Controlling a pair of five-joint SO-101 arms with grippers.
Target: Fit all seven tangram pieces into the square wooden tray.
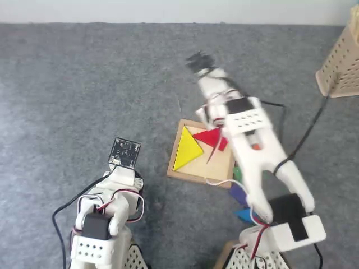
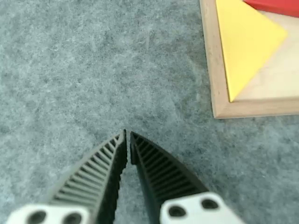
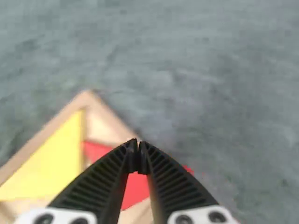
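The square wooden tray (image 1: 197, 179) lies on grey carpet and holds a large yellow triangle (image 1: 187, 150) and a red triangle (image 1: 210, 137). My right arm stretches over the tray, and its gripper (image 1: 197, 60) is raised and shut on nothing. In the right wrist view the gripper (image 3: 138, 144) hangs above the red triangle (image 3: 99, 150), near the yellow triangle (image 3: 51, 163) and the tray's corner (image 3: 86, 95). My left gripper (image 2: 127, 135) is shut over bare carpet, a short way from the tray (image 2: 210, 70) and the yellow triangle (image 2: 243, 42).
Green (image 1: 236, 172), purple (image 1: 238, 195) and blue (image 1: 244, 214) pieces lie beside the tray, partly under the right arm. A beige perforated basket (image 1: 339, 61) stands at the far right. Open carpet lies to the left and beyond the tray.
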